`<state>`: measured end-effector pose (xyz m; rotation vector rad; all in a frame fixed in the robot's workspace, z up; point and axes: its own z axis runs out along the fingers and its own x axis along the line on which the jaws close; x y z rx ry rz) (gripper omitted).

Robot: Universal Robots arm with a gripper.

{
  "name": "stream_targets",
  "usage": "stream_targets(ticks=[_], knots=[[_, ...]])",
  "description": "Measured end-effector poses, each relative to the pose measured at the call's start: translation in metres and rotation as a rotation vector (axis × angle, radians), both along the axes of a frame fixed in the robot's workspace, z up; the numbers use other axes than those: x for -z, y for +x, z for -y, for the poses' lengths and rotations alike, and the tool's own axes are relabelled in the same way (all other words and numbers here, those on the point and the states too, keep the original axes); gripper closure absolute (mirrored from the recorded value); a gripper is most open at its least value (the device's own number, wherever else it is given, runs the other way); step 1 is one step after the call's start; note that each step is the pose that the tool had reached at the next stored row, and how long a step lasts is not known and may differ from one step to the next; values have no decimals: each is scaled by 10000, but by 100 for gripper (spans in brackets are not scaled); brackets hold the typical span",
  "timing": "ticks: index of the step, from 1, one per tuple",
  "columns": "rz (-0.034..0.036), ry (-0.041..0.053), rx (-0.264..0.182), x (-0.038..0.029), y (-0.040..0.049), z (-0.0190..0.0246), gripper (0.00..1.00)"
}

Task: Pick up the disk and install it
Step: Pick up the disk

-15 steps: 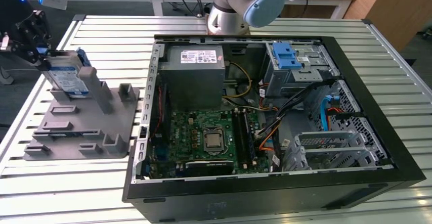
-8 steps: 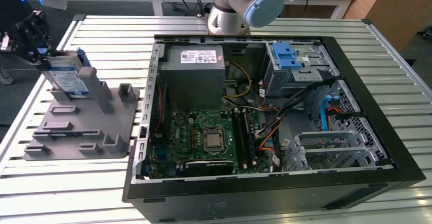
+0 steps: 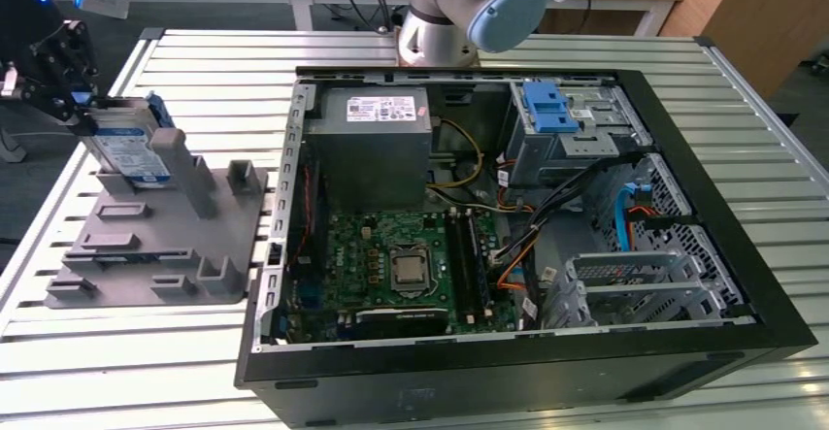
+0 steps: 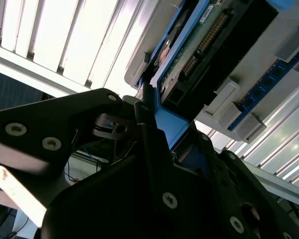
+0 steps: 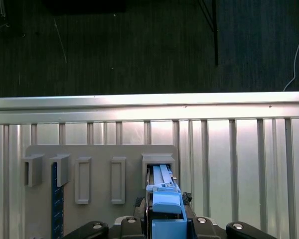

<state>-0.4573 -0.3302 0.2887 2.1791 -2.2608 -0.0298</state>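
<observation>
The gripper [image 4: 165,124] is closed narrow on the disk [image 4: 209,40]: in the second wrist view its black fingers [image 4: 145,130] press against the blue rail at the disk's end, and the green board of the disk's underside runs away from them. In the first wrist view the blue side rail [image 5: 165,199] rises between the fingers, and the disk's lower end sits in a slot of the grey fixture [image 5: 99,152]. The neighbour slots stand just beside it, and one of them keeps a dark blue strip [image 5: 54,199]. Beyond the fixture, some bare slats lead to the table's long edge [image 5: 149,107], then comes dark floor. In the exterior view the gripper [image 3: 62,85] is at the far corner of the fixture [image 3: 155,246], at that view's left. There the disk [image 3: 130,148] stands on edge, a little tilted, with its label facing the camera. The fixture lies just beside the left wall of the open computer case [image 3: 518,367], and a narrow band of table [image 3: 208,71] lies on its other sides. Inside the case the power supply [image 3: 373,148] and the motherboard [image 3: 388,255] are nearest to the fixture. The drive bay with a blue latch [image 3: 557,110] is at the far right corner, well apart from the disk. The arm's base [image 3: 447,22] stands behind the case.
</observation>
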Motion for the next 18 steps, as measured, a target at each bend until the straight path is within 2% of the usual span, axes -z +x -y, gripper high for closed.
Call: stream_targets(ticks=[12, 18], knots=[[2, 1, 0, -93, 0, 0, 64], [2, 1, 0, -102, 0, 0, 64]])
